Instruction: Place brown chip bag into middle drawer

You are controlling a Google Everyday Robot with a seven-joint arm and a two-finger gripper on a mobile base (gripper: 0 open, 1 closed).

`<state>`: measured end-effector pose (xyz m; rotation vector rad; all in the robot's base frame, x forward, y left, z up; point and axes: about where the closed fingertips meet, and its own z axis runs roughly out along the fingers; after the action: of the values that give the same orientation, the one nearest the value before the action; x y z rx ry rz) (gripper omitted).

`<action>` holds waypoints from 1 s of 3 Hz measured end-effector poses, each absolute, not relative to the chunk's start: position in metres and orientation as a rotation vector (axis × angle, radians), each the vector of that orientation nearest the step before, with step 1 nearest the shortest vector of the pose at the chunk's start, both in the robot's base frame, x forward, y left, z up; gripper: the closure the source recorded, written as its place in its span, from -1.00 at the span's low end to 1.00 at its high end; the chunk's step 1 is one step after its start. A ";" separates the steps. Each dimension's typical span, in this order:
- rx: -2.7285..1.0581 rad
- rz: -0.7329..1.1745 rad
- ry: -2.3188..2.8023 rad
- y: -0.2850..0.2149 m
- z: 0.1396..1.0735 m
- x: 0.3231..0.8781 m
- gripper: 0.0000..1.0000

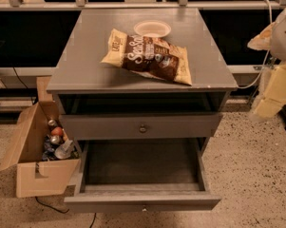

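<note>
right of the cabinet, the pincer hangs.

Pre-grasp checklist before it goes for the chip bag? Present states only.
1. Lowest drawer pulled open: ok.
2. Nothing seen inside the drawer: ok.
3. Chip bag lying flat on the cabinet top, fully in view: ok.
4. Bowl apart from the bag: cannot tell; their edges meet in this view.
5. Gripper above the bag: not ok; it is at the right edge, beside the cabinet.
6. Cardboard box outside the drawer's opening: ok; it stands to the left.
</note>
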<state>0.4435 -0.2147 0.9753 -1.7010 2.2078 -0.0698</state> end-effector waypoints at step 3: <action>-1.546 0.072 2.072 -0.182 0.946 0.539 -1.00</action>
<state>0.5385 -0.1815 0.9459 -1.5456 2.0717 0.0718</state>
